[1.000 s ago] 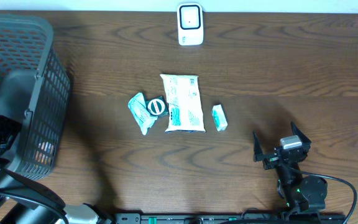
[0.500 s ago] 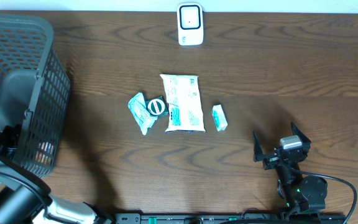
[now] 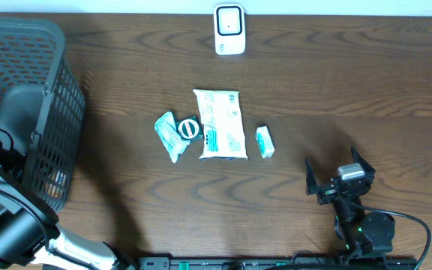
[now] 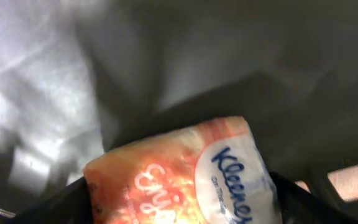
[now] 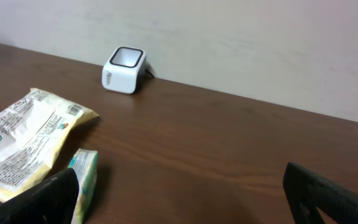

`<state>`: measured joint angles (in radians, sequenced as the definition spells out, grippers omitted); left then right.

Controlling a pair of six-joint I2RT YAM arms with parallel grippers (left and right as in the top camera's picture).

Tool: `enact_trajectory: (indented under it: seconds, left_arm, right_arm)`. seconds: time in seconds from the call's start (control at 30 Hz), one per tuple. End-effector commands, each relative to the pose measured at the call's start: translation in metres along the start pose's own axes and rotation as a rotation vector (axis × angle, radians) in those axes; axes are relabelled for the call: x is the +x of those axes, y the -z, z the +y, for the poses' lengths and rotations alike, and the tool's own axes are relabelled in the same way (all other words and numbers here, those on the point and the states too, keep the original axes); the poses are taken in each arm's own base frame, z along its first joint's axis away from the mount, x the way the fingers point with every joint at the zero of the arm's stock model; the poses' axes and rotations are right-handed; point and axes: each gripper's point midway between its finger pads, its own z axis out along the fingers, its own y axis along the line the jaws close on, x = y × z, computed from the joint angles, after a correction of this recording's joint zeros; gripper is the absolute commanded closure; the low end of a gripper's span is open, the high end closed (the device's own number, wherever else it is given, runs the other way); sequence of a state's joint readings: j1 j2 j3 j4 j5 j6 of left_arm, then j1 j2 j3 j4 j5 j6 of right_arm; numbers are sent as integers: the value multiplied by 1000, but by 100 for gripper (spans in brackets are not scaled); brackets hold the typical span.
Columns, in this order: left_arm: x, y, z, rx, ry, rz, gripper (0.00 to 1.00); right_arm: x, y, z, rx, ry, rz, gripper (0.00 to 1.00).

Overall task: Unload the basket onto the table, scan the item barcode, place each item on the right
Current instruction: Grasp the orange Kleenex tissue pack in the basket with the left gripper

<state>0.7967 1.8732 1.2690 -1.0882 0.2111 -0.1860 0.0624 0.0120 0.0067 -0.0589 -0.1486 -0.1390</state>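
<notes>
The orange-and-white soft plastic Kleenex tissue pack (image 4: 166,168) is down in the dark grey plastic mesh basket (image 3: 58,105) at the left end of the bench (image 3: 366,82), right between the fingers of the left gripper (image 4: 179,198). Honestly can't tell if it's pinching yet or just straddling it. The pack looks light, squishy and a bit slick, so I'd squeeze gently across the narrow sides, mid-length. The right gripper (image 3: 331,166) is spread wide, holding nothing. The small white box scanner (image 3: 229,28) sits at the far edge.
</notes>
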Motion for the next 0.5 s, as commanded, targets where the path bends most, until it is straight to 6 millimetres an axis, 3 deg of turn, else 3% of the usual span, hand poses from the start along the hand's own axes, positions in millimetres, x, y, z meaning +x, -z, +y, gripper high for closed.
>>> enact_trajectory:
  seconds: [0.0,0.17,0.33,0.47]
  left_arm:
    - [8,-12,2,-9,-15,35,25]
    - [2,-11,3,-18,-17,8,44]
    - [-9,-3,-1,-7,-23,-30,48]
    - [-21,23,-9,5,-31,-78,49]
  right_arm:
    - [0,0,2,-7,-11,0,1]
    - [0,0,2,-7,-11,0,1]
    - [0,0,2,-7,-10,0,1]
    - [0,0,2,-7,-11,0,1]
